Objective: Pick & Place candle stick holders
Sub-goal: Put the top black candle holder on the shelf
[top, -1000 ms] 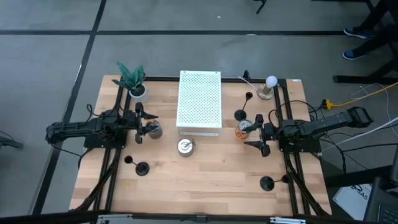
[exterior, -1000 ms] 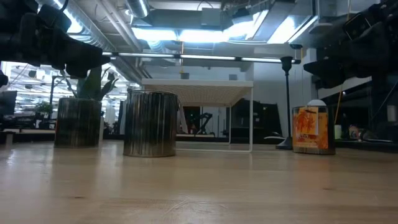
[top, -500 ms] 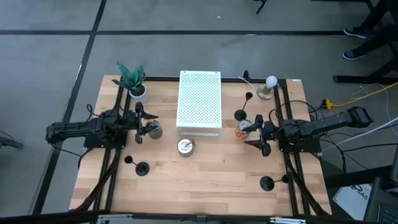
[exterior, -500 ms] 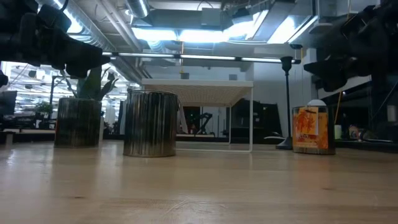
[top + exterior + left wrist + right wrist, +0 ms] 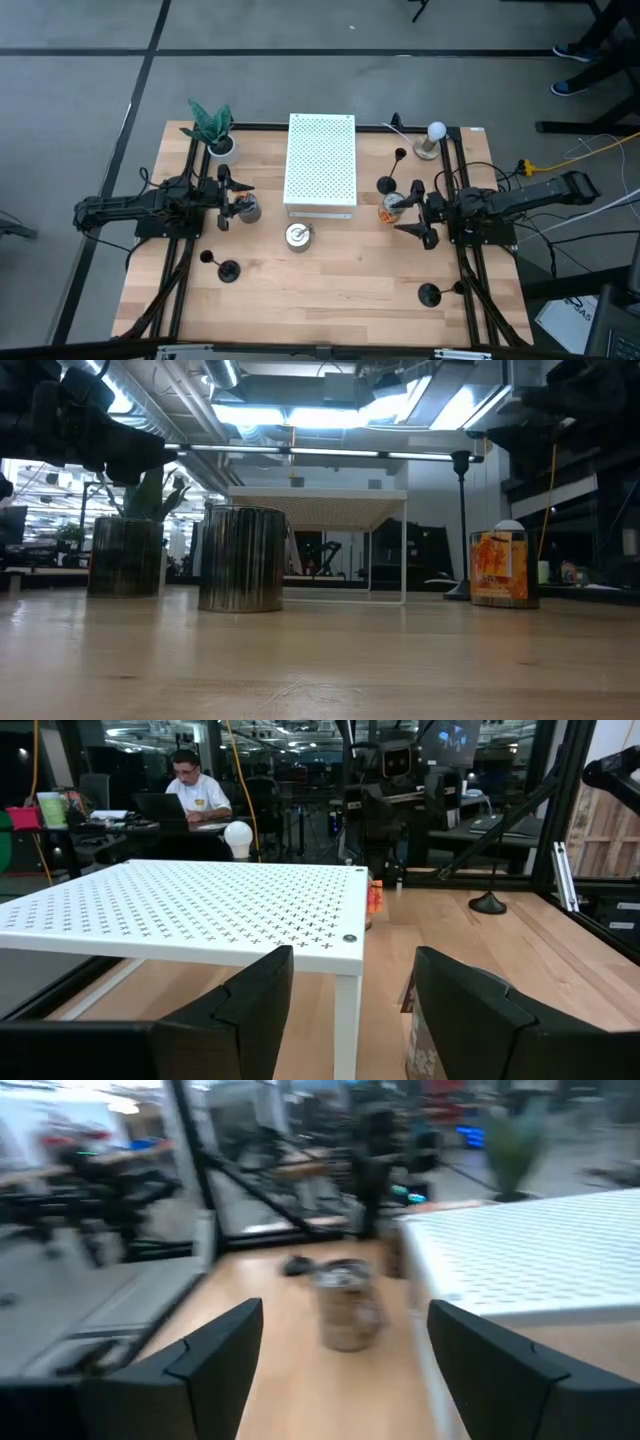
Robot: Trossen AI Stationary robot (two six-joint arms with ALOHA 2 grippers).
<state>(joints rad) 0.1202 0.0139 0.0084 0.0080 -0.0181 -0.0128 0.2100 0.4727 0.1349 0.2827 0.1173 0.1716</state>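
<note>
Slim black candlesticks stand on their round bases on the wooden table: one near the front left (image 5: 228, 270), one near the front right (image 5: 428, 293), and one just right of the white rack (image 5: 385, 184), which also shows in the low view (image 5: 462, 520). My left gripper (image 5: 228, 197) is open and empty at the table's left, beside a silver tin (image 5: 247, 207). In its wrist view the fingers (image 5: 255, 1010) point toward the rack. My right gripper (image 5: 415, 213) is open and empty at the table's right, beside an orange tin (image 5: 392, 208).
A white perforated rack (image 5: 321, 165) stands at the middle back. A second silver tin (image 5: 298, 235) sits in front of it. A potted plant (image 5: 212, 128) is at the far left and a white bulb on a metal base (image 5: 432, 140) at the far right. A person (image 5: 195, 790) sits beyond the table.
My right gripper has gone up; in the low view its dark shape sits higher than before. The candlesticks and tins have stayed in place.
</note>
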